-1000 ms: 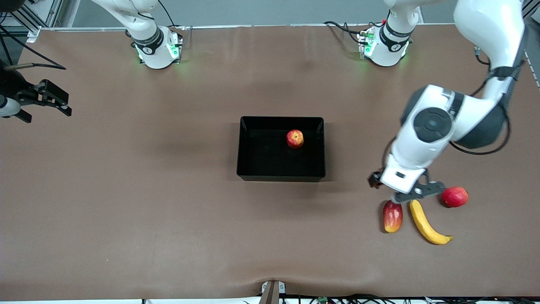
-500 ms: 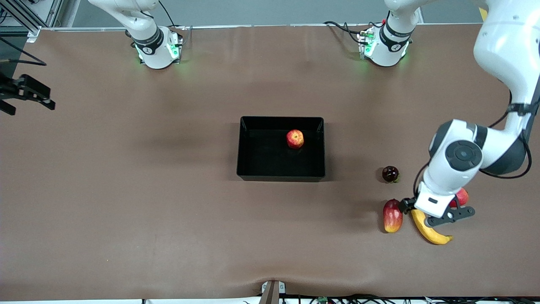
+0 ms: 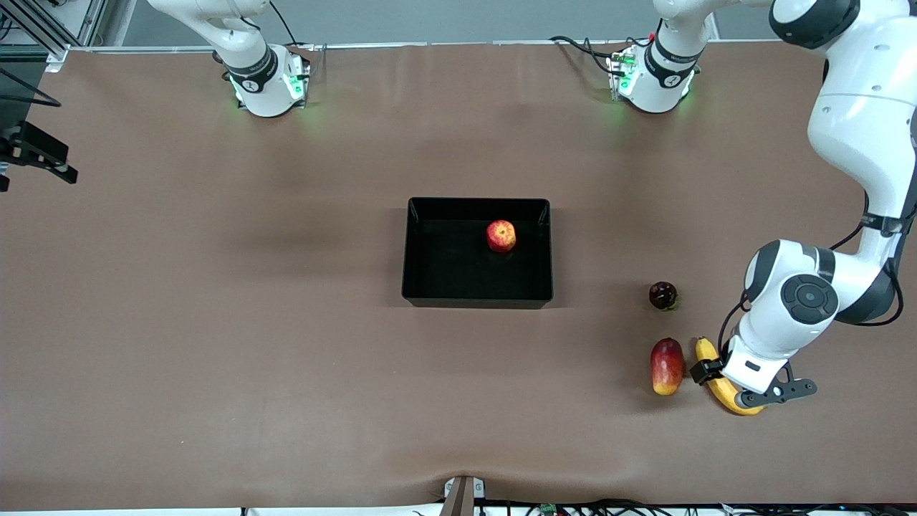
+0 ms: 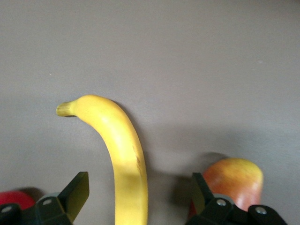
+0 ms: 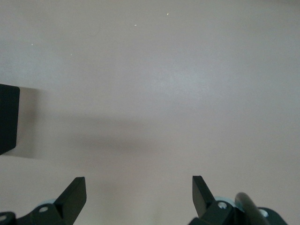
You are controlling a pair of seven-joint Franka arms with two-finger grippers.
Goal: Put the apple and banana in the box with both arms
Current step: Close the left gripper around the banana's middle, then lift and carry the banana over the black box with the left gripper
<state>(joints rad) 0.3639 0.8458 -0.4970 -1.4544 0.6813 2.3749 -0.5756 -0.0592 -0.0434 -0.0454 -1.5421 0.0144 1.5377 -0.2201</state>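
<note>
- The banana (image 3: 722, 382) lay on the table (image 3: 286, 358) toward the left arm's end, at about 4 o'clock from the box (image 3: 415, 251) and well apart from it.
- The left gripper (image 3: 745, 390) hovered over the banana, fingers spread wide, one on each side of the fruit in the left wrist view (image 4: 124, 154).
- We judged the step in hand to be the grasp: we would lower straight down, keep the banana centred between the fingers (image 4: 75, 192), and close across its thick middle, not its stem tip.
- A mango-like fruit (image 3: 667, 366) lay just beside the banana, so we would watch that the finger on that side cleared it.
- The apple (image 3: 501, 235) already sat in the box, near its 2 o'clock corner.
- The right gripper (image 5: 138, 197) waited with fingers apart over bare table; in the front view only a dark piece showed at 9 o'clock.
- The left wrist hid part of the banana's length from the front camera.
- A red fruit (image 4: 14, 199) was cut off at the wrist view's edge.
- A small dark fruit (image 3: 663, 294) near 12 o'clock of the mango-like fruit was too small to identify.
</note>
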